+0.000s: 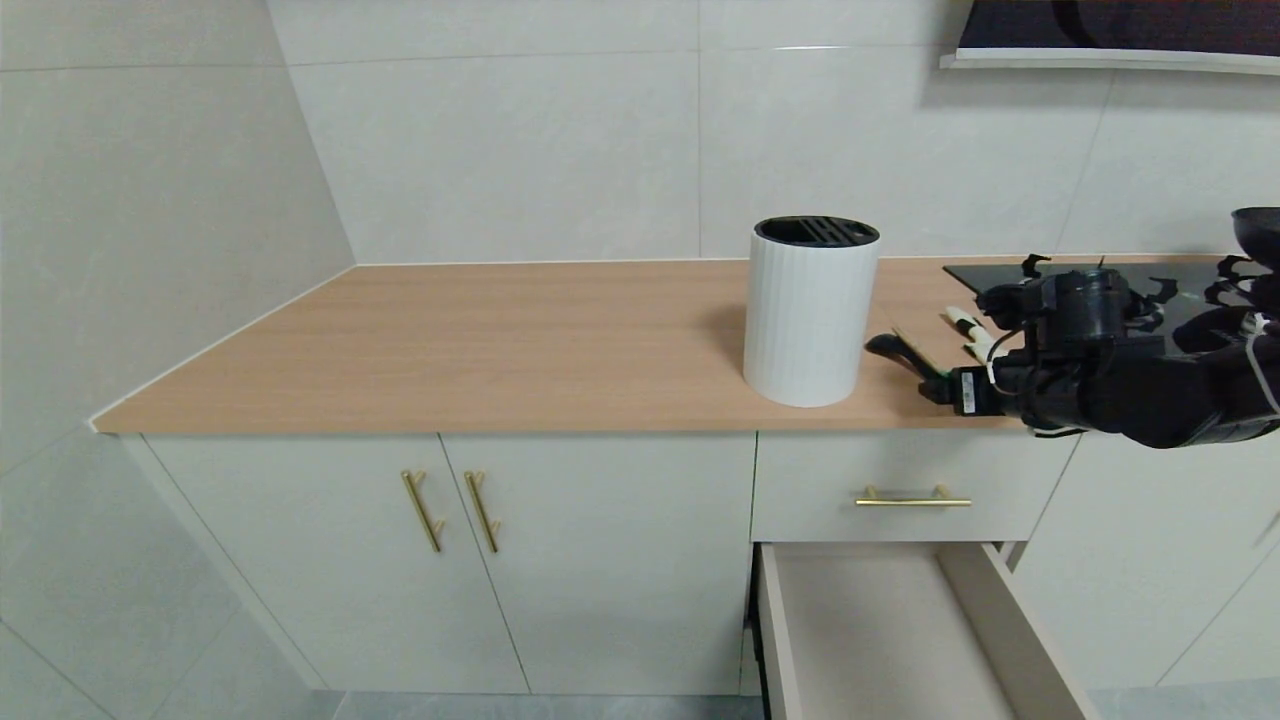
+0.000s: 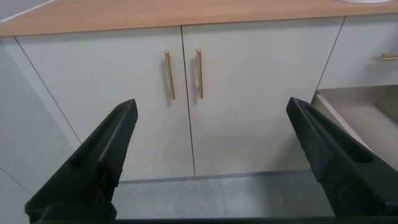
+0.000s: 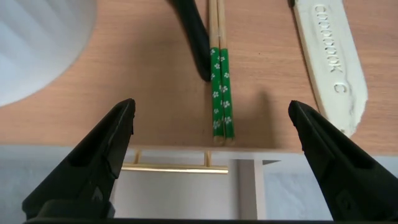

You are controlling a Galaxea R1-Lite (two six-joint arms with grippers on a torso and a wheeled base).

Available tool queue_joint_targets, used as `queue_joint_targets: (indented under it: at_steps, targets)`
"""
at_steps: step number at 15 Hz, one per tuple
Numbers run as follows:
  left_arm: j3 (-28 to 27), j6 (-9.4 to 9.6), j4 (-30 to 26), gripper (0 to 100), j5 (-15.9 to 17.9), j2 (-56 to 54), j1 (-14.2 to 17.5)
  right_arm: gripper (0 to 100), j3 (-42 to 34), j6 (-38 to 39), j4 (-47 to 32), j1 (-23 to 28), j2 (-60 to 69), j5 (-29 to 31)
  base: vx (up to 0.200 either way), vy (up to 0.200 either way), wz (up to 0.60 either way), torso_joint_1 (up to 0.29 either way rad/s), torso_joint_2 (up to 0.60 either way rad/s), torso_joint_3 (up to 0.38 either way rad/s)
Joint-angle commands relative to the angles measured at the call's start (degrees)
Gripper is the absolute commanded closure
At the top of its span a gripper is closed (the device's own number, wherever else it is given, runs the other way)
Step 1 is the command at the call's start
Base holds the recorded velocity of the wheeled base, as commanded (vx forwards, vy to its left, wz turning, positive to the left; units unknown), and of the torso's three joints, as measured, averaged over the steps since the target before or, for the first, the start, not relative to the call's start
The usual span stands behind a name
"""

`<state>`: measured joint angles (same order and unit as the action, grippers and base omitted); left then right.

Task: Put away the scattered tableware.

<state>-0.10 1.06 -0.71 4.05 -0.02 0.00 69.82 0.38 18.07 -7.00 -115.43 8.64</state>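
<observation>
A: Putting away: anything done?
B: Nothing yet: chopsticks (image 3: 222, 87), black utensil (image 3: 194, 43) and white utensil (image 3: 333, 68) lie on the desk (image 1: 500, 340), right of centre, beside the holder (image 1: 810, 310). The right hand (image 3: 211, 111) is apart by the chopsticks; the left hand (image 2: 211, 109) is apart, empty.

Lettering: a single row of raised capital letters, white on white, running lengthwise.
Bearer: white handle (image 3: 333, 62) lying on the wooden counter (image 3: 143, 93).
</observation>
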Motion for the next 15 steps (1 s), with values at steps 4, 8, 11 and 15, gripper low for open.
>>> queue_joint_targets:
  at_steps: [4, 8, 11, 15]
  targets:
    - [0.0, -0.01, 0.0, 0, 0.0, 0.0, 0.0, 0, 0.7, 0.1, 2.0, 0.7, -2.3, 0.1, 0.000, 0.000, 0.00, 0.000, 0.00, 0.000]
    - [0.0, -0.01, -0.1, 0, 0.0, 0.0, 0.0, 0, 0.8, 0.1, 2.1, 0.7, -2.3, 0.1, 0.000, 0.000, 0.00, 0.000, 0.00, 0.000]
    - [0.0, -0.01, -0.1, 0, 0.0, 0.0, 0.0, 100, 1.0, 0.1, 2.1, 0.7, -2.8, 0.1, 0.000, 0.000, 0.00, 0.000, 0.00, 0.000]
    - [0.0, -0.01, 0.0, 0, 0.0, 0.0, 0.0, 100, 1.0, 0.1, 2.0, 0.7, -2.8, 0.1, 0.000, 0.000, 0.00, 0.000, 0.00, 0.000]
